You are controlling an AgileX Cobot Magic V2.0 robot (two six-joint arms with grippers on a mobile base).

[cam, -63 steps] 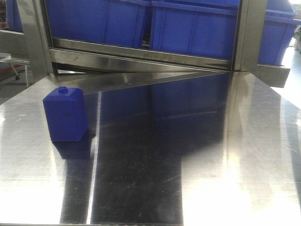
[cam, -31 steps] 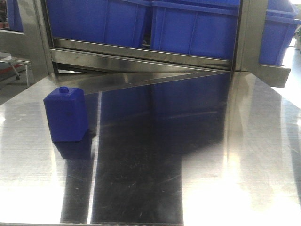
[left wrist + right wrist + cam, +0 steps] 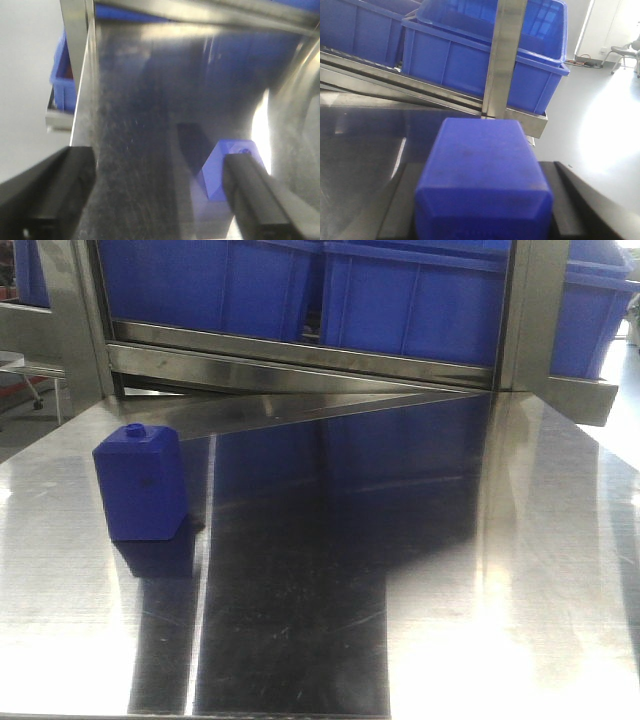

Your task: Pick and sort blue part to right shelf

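Blue part (image 3: 485,195) sits pinched in my right gripper (image 3: 479,170), filling the lower centre of the right wrist view, with a dark finger showing on either side of it and the steel tabletop (image 3: 360,150) below and behind. I cannot see its capped end from here, so I cannot tell how deep it sits between the pads. If the hold is shallow, I judge the smooth plastic could twist or slide out on the way to the shelf. What worries me most is the steel upright (image 3: 502,55), which stands straight ahead in the upper centre of that view, between the part and the blue bin (image 3: 470,55) behind it. Driving forward on this line would likely strike the post or the bin's rim and knock the part loose. I expect to have to lift and shift sideways first. A second bin lies at the upper left, so a poor aim could also drop the part in the wrong one. My left gripper (image 3: 152,175) is spread wide and holds nothing. The squat blue block (image 3: 227,165) with a round knob stands upright on the table, well beyond and below the fingers. In the front view the block is at the left of the table, and a careless move of that arm could tip it.
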